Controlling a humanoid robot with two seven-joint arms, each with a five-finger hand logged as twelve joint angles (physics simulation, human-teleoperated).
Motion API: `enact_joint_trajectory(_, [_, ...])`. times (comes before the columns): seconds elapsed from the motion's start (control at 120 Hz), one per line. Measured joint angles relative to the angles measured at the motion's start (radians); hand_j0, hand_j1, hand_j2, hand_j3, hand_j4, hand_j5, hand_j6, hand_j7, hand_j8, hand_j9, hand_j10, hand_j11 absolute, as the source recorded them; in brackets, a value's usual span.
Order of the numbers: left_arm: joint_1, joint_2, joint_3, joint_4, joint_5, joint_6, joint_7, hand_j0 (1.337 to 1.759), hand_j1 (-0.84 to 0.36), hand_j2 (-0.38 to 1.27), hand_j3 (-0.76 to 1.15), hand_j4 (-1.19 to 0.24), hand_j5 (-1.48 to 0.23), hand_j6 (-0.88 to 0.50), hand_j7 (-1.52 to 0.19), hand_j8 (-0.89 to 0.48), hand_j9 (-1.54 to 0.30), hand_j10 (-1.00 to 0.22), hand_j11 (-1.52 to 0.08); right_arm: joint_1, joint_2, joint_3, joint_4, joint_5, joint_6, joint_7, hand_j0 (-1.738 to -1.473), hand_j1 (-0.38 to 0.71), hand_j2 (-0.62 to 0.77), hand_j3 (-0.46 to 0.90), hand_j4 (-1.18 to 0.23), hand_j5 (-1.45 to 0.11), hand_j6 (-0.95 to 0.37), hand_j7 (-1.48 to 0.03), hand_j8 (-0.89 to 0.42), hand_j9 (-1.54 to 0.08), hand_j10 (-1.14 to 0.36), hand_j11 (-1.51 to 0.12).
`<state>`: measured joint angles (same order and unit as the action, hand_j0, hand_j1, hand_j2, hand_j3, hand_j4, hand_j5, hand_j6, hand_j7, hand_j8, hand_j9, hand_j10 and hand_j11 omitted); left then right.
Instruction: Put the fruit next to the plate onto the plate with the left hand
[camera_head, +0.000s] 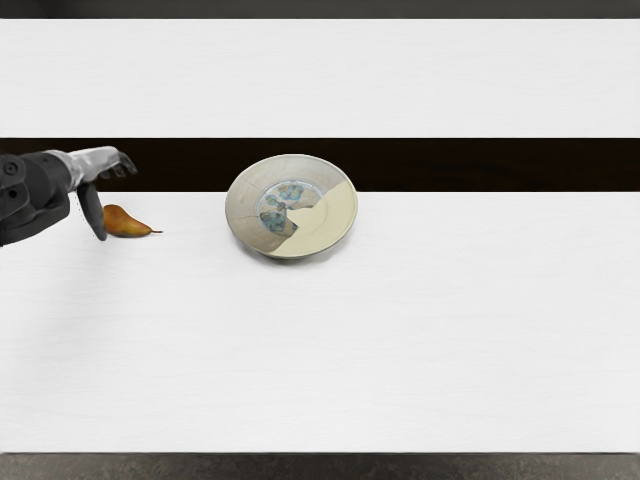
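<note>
An orange-brown pear (127, 223) lies on the white table to the left of the plate, its stem pointing right. The round plate (240, 200), grey and cream with blue marks at its centre, sits at the table's far edge near the middle. My left hand (103, 190) comes in from the left edge and hovers just above and left of the pear. Its fingers are spread, the thumb (95, 218) hanging down beside the pear's left end, and it holds nothing.
The white table (330, 340) stretches wide in front and to the right. A dark gap and a white wall band lie behind the plate.
</note>
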<state>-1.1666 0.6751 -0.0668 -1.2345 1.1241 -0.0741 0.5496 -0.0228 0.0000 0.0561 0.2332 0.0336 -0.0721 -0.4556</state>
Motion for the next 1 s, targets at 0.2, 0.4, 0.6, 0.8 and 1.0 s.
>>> enact_joint_trajectory(0.2, [0.01, -0.017, 0.009, 0.031, 0.015, 0.044, -0.002, 1.658, 0.05, 0.05, 0.0, -0.26, -0.33, -0.26, -0.33, -0.26, -0.33, -0.26, -0.33, 0.0, 0.0, 0.0, 0.0, -0.001, 0.0, 0.0, -1.658, -0.31, -0.01, 0.0, -0.03, -0.04, -0.03, -0.04, -0.03, -0.04, -0.03, -0.04])
enact_joint_trajectory(0.4, [0.024, -0.029, 0.015, 0.037, 0.017, 0.057, -0.002, 1.658, 0.05, 0.05, 0.0, -0.26, -0.33, -0.26, -0.33, -0.26, -0.33, -0.26, -0.33, 0.0, 0.0, -0.001, 0.0, -0.001, 0.0, 0.0, -1.658, -0.31, -0.01, 0.0, -0.03, -0.04, -0.03, -0.04, -0.03, -0.04, -0.03, -0.04])
enact_joint_trajectory(0.6, [0.022, -0.052, 0.025, 0.074, 0.017, 0.06, -0.002, 1.658, 0.04, 0.05, 0.0, -0.26, -0.33, -0.26, -0.33, -0.26, -0.33, -0.26, -0.33, 0.0, 0.0, -0.001, 0.0, -0.001, 0.0, 0.0, -1.658, -0.31, -0.01, 0.0, -0.03, -0.04, -0.03, -0.04, -0.03, -0.04, -0.03, -0.04])
enact_joint_trajectory(0.8, [0.03, -0.054, 0.031, 0.088, 0.017, 0.059, -0.002, 1.658, 0.01, 0.06, 0.0, -0.29, -0.37, -0.29, -0.37, -0.29, -0.37, -0.29, -0.37, 0.0, 0.0, -0.001, 0.0, -0.001, 0.0, 0.0, -1.658, -0.31, -0.01, 0.0, -0.03, -0.04, -0.03, -0.04, -0.03, -0.04, -0.03, -0.04])
enact_joint_trajectory(1.0, [0.034, -0.066, 0.032, 0.099, 0.017, 0.059, -0.002, 1.658, -0.01, 0.06, 0.0, -0.31, -0.4, -0.31, -0.4, -0.31, -0.4, -0.31, -0.4, 0.0, 0.0, -0.001, 0.0, -0.001, 0.0, 0.001, -1.658, -0.31, -0.01, 0.0, -0.03, -0.04, -0.03, -0.04, -0.03, -0.04, -0.03, -0.04])
